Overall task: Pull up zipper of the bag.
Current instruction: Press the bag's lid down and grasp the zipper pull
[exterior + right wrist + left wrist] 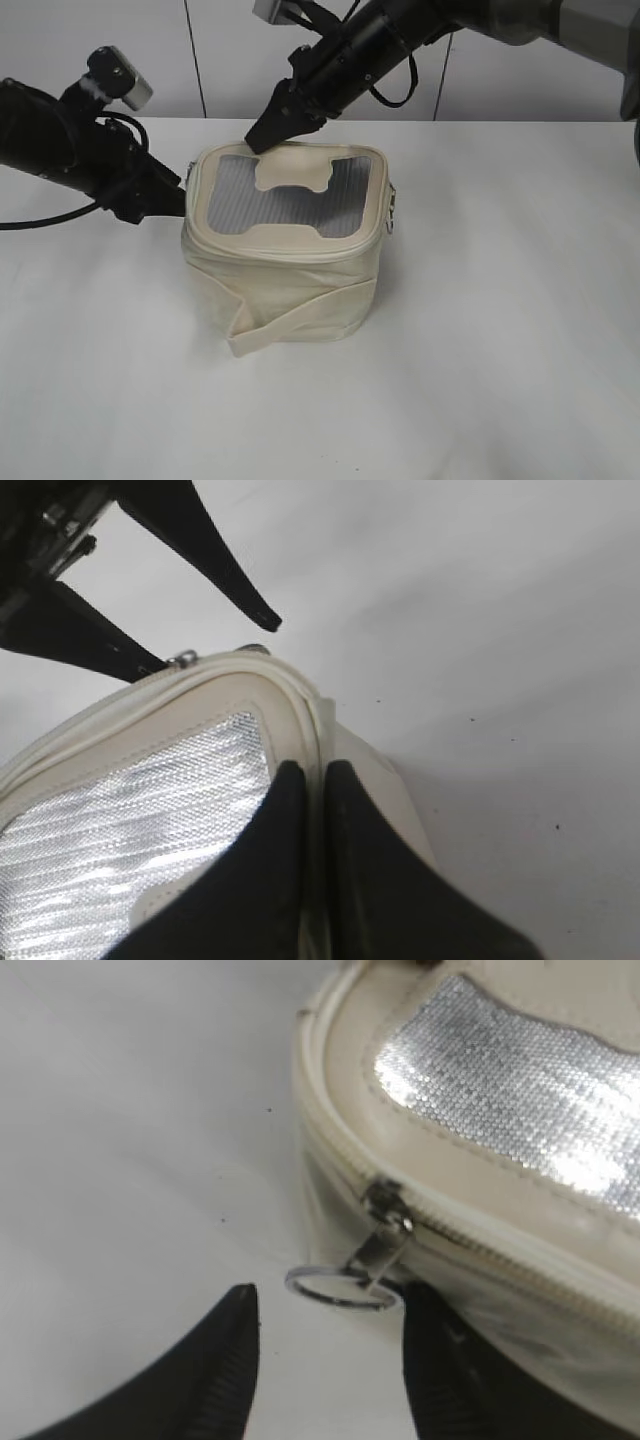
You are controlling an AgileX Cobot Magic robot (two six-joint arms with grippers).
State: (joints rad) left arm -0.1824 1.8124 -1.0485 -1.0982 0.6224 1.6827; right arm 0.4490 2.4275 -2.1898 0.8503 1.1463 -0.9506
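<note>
Boxy cream fabric bag (285, 250); right pincer (312, 790) pinches its rim, left pincer (325, 1345) wide around the zipper's (480, 1240) ring.

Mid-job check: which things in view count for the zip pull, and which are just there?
For the job: bag; zipper, ring pull; left hand, open around ring; right hand, pinching the rim.
Just there: white table.

The white surface (500, 350) before me carries only the bag (285, 270), standing near its middle.
</note>
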